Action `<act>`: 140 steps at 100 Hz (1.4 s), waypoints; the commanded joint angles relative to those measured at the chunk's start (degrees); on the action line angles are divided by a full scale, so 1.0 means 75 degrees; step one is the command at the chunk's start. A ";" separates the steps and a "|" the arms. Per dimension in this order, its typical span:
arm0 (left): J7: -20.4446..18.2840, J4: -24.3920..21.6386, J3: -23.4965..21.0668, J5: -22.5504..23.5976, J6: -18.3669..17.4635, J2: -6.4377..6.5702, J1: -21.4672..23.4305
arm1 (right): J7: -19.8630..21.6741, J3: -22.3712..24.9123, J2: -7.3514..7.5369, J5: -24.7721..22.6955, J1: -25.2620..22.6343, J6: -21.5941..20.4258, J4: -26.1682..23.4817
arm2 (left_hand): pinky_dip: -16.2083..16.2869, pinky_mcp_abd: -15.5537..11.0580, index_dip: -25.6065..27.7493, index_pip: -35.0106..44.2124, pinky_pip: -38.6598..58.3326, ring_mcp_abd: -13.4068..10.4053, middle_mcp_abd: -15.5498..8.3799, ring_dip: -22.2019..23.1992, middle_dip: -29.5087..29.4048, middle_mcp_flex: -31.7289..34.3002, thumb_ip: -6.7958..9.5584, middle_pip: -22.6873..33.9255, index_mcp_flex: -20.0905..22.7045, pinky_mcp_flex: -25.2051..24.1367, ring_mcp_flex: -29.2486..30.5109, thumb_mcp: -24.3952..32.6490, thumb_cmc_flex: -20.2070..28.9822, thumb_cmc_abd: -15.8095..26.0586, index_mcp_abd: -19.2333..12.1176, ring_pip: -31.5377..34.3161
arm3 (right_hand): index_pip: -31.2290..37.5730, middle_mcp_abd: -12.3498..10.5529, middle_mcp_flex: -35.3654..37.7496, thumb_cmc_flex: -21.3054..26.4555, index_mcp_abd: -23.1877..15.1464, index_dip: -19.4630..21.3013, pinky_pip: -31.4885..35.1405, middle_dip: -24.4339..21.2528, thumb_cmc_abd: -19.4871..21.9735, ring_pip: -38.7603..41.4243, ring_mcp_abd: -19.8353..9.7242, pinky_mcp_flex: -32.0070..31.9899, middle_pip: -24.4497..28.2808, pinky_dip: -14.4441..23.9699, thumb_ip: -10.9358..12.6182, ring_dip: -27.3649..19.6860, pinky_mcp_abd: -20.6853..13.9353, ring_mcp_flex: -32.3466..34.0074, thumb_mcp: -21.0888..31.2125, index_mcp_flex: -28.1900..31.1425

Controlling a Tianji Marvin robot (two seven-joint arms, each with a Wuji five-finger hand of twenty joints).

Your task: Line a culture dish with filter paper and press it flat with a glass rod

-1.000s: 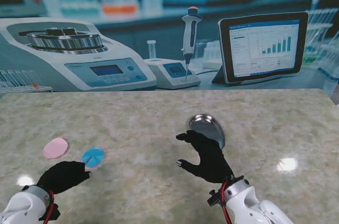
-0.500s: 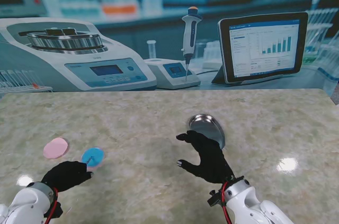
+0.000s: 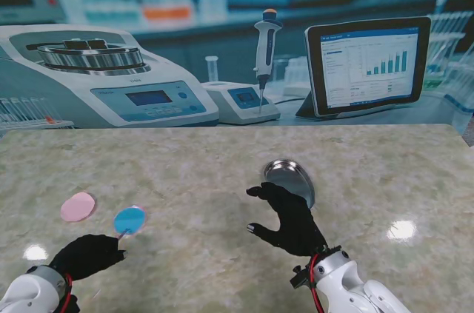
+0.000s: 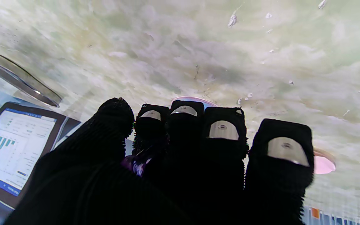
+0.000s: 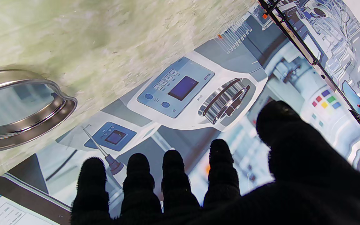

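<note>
While our left hand (image 3: 87,255) sits curled, holding a thin stick, just nearer to us than the blue filter paper (image 3: 129,220), that round disc lies flat, no long axis; a pink disc (image 3: 78,206) lies left. Our right hand (image 3: 289,217) spreads empty beside the steel culture dish (image 3: 289,178)

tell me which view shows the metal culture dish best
The right wrist view: the metal culture dish is large there, rim and shiny floor clear. The stand view shows it small, partly behind the right robot hand. The left wrist view catches only its edge.
</note>
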 commanded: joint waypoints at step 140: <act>0.0340 0.0046 0.0108 -0.0026 -0.0063 -0.0051 -0.0122 | 0.0020 -0.0026 -0.0029 0.0022 -0.0053 0.0011 -0.0047 | -0.0336 -0.0153 0.0232 0.0478 0.1179 -0.0849 -0.0747 -0.0153 -0.0083 0.0208 0.0190 0.0410 0.0088 0.0154 0.0313 -0.0220 -0.0038 0.0210 0.0575 0.0508 | -0.0016 -0.0159 -0.0166 0.0001 -0.0090 0.0030 0.0113 0.0020 0.0245 -0.0249 -0.0265 -0.0084 -0.0150 0.0130 0.0153 -0.0109 -0.0175 -0.0263 -0.0111 -0.0232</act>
